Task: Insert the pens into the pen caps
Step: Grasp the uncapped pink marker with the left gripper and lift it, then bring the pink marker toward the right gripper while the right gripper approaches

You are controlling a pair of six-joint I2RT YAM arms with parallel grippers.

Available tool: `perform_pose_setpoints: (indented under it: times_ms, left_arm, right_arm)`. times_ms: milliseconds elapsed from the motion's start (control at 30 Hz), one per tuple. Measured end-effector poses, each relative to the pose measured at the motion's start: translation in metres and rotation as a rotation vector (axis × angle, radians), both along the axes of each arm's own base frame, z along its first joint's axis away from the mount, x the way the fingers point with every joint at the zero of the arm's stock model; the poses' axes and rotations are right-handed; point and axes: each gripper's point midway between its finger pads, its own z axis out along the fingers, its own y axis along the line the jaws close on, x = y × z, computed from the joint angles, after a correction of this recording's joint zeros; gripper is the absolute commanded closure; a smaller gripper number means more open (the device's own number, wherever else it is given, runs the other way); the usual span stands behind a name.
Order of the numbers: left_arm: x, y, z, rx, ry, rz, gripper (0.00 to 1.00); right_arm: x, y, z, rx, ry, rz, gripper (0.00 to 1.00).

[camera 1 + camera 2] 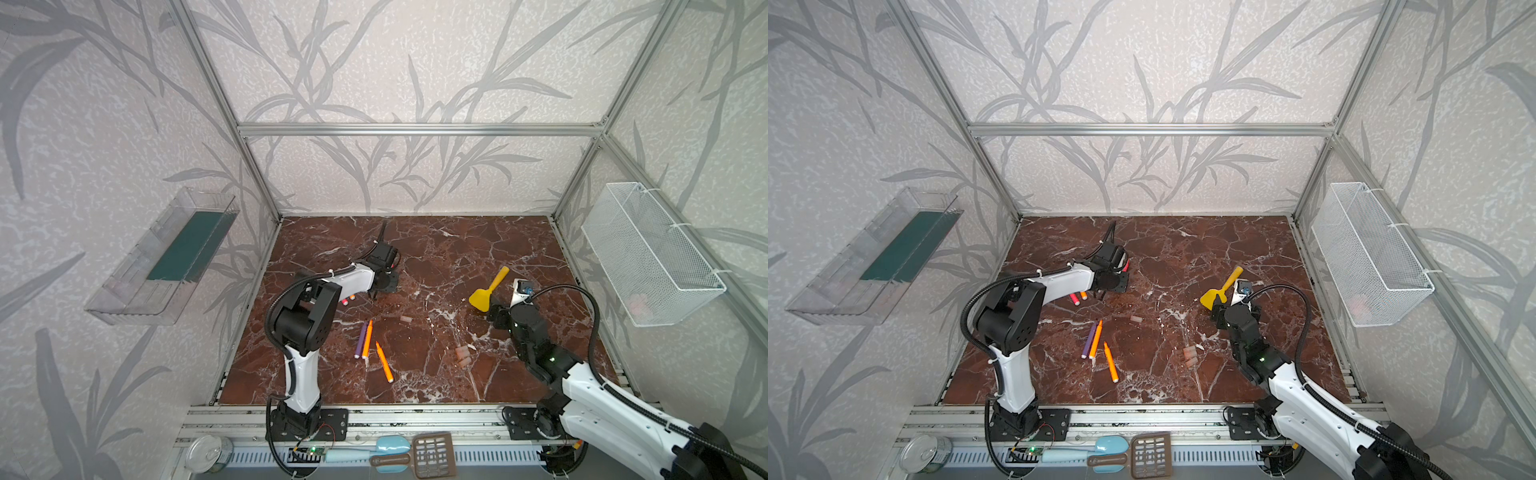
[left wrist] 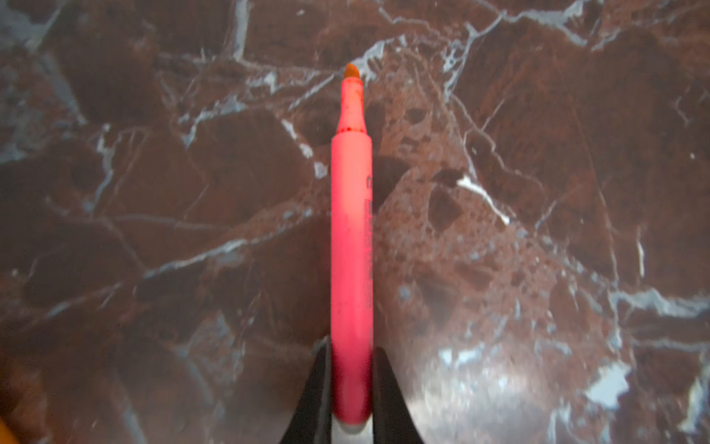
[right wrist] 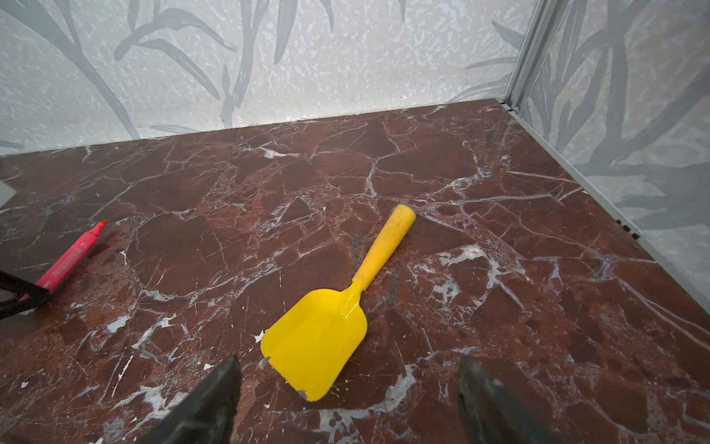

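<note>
My left gripper (image 2: 351,357) is shut on the back end of a red-pink pen (image 2: 351,238), whose bare tip points away from the jaws. In the right wrist view that same pen (image 3: 69,257) lies low at the marble table. A purple pen (image 1: 360,340) and two orange pens (image 1: 367,339) (image 1: 384,362) rest mid-table. Two more pen ends (image 1: 348,300) stick out from under the left arm. One pen cap (image 1: 405,319) lies alone; a cluster of pen caps (image 1: 462,355) sits nearer the right arm. My right gripper (image 3: 345,380) stands open and empty beside the yellow spatula.
The yellow spatula (image 1: 488,289) lies just ahead of the right gripper. A white wire basket (image 1: 652,253) hangs on the right wall and a clear tray (image 1: 162,257) on the left wall. A tin can (image 1: 208,453) and scoops lie past the table's front rail.
</note>
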Motion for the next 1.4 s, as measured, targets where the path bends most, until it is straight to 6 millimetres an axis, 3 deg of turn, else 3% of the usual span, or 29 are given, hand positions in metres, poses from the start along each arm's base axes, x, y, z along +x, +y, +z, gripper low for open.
perform_pose_setpoints:
  times_ms: [133,267,400,500,633,733,967,1300,1400]
  left_arm:
    - [-0.026,-0.006,0.044,-0.094,-0.079,-0.026,1.0]
    - [-0.06,-0.035,0.087,-0.2,-0.191,-0.116,1.0]
    - [-0.105,-0.061,0.095,-0.275,-0.226,-0.223,1.0]
    - [-0.136,-0.071,0.095,-0.313,-0.247,-0.293,1.0]
    - [-0.17,-0.087,0.109,-0.398,-0.309,-0.398,1.0]
    - [-0.189,-0.097,0.122,-0.459,-0.366,-0.46,1.0]
    - [-0.207,-0.114,0.128,-0.508,-0.412,-0.524,1.0]
    - [-0.218,-0.132,0.118,-0.496,-0.409,-0.569,1.0]
    - [-0.222,-0.134,0.119,-0.495,-0.414,-0.581,1.0]
  right_arm:
    - [-0.001,0.001,-0.007,-0.013,0.031,0.005,0.16]
    - [-0.003,0.012,-0.001,0.049,0.049,0.055,0.16]
    - [-0.009,0.041,0.017,0.216,0.009,0.18,0.16]
    - [-0.02,0.075,0.027,0.315,-0.004,0.305,0.15]
    - [-0.039,0.114,0.036,0.4,0.002,0.451,0.15]
    - [-0.048,0.131,0.044,0.464,-0.005,0.513,0.15]
    - [-0.062,0.152,0.046,0.563,0.001,0.589,0.15]
    - [-0.06,0.162,0.039,0.594,0.033,0.597,0.17]
    - [-0.059,0.163,0.034,0.594,0.047,0.589,0.29]
